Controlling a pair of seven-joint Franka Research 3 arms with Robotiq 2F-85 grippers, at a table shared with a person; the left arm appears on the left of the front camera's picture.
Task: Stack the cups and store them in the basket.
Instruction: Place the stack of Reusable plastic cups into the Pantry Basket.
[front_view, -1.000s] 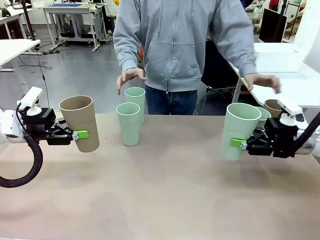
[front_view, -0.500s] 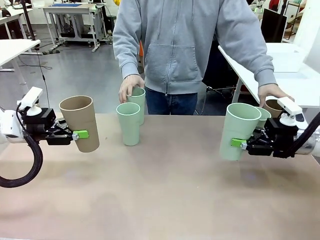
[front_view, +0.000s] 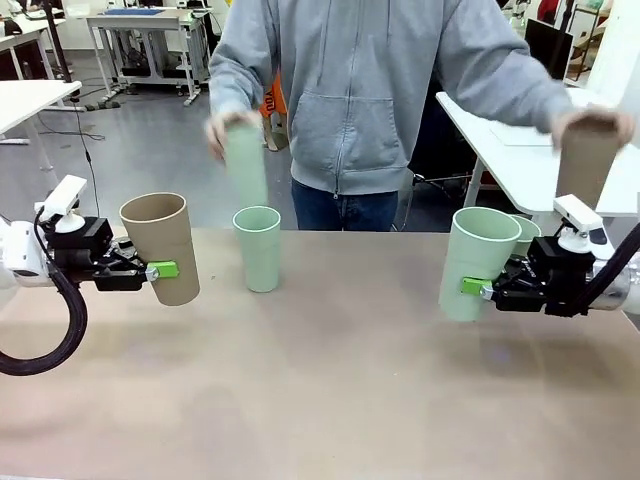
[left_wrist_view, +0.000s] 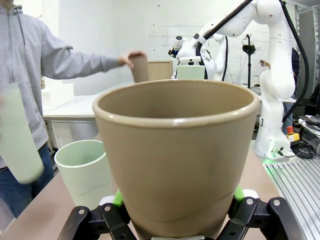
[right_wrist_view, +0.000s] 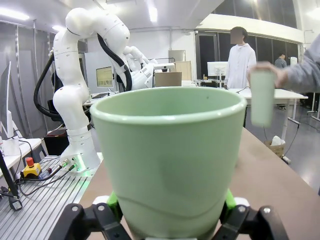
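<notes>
My left gripper (front_view: 160, 270) is shut on a tan-brown cup (front_view: 160, 247), held upright just above the table at the left; its green pads (left_wrist_view: 118, 198) press the cup (left_wrist_view: 175, 160) low on its wall. On the right, my right gripper (front_view: 476, 286) is shut on a mint green cup (front_view: 476, 262), also seen close up (right_wrist_view: 170, 165). One mint cup (front_view: 258, 247) stands on the table ahead of the person. Another mint cup (front_view: 526, 232) stands behind the right-held one. The person holds a blurred mint cup (front_view: 245, 165) and a tan cup (front_view: 587, 155) in the air. The white basket (left_wrist_view: 57, 95) sits on a side table.
The person stands at the far edge with both arms spread. A white side table (front_view: 510, 150) stands beyond the right corner. The brown tabletop (front_view: 330, 380) in front of my grippers is bare.
The person has taken the far mint cup and the tan cup at the right off the table and raised them. Both my grippers and their cups have stayed put.
</notes>
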